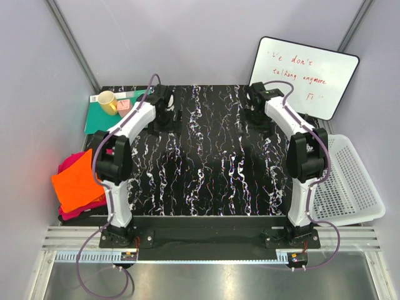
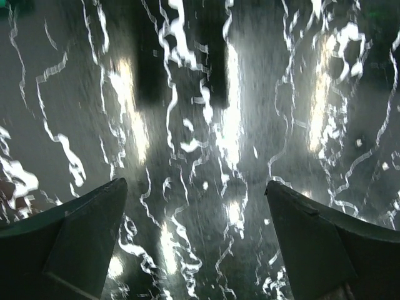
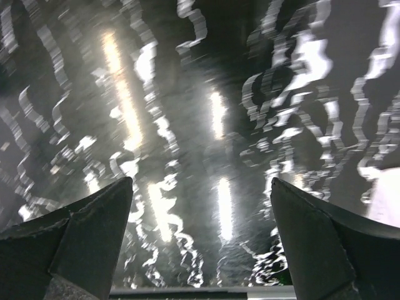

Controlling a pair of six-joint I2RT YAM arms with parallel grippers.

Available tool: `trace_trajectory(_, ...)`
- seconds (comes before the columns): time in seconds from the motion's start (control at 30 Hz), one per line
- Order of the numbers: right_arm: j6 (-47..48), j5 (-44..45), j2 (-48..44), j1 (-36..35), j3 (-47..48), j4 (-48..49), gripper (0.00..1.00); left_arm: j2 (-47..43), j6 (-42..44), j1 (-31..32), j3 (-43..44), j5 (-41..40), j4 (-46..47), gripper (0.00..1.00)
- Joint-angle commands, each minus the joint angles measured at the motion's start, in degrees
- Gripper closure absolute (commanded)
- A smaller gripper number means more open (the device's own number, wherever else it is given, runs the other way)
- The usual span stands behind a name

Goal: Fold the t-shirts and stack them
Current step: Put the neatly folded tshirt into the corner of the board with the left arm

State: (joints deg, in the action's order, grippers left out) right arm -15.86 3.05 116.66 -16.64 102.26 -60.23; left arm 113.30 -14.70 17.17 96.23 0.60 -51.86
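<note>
The t-shirts lie in a pile on the table, at its left edge: a folded bright orange one (image 1: 76, 181) sits on top of a magenta-pink one (image 1: 84, 207). Neither wrist view shows any cloth. My left gripper (image 1: 167, 115) hangs over the black marbled table (image 1: 206, 162), a little left of its middle, well away from the pile. In the left wrist view it (image 2: 195, 183) stands open, with only tabletop between its fingers (image 2: 75, 237). My right gripper (image 1: 257, 112) is over the table, a little right of its middle. Its wrist view also shows it (image 3: 201, 180) open and empty.
A teal-green mat (image 1: 95, 120) at the back left carries a yellow mug (image 1: 107, 101) and a small pink block (image 1: 123, 105). A whiteboard (image 1: 306, 75) leans at the back right. A white perforated basket (image 1: 347, 181) sits on the table, at its right edge.
</note>
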Motion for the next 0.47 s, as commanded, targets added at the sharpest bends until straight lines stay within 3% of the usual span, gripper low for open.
trace_trajectory(0.0, 0.6, 6.4, -2.3, 1.4, -0.3, 2.7, 0.00, 5.0, 2.7, 0.2, 9.1, -3.5, -6.5, 0.01)
trace_trajectory(0.13, 1.0, 7.5, -1.0, 1.7, 0.3, 4.3, 0.00, 9.9, 4.3, 0.2, 14.5, -4.1, -8.6, 0.01)
trace_trajectory(0.43, 0.3, 7.2, 1.7, 1.8, 4.2, 4.7, 0.00, 10.6, 7.6, 0.2, 15.4, -2.7, -8.6, 0.01)
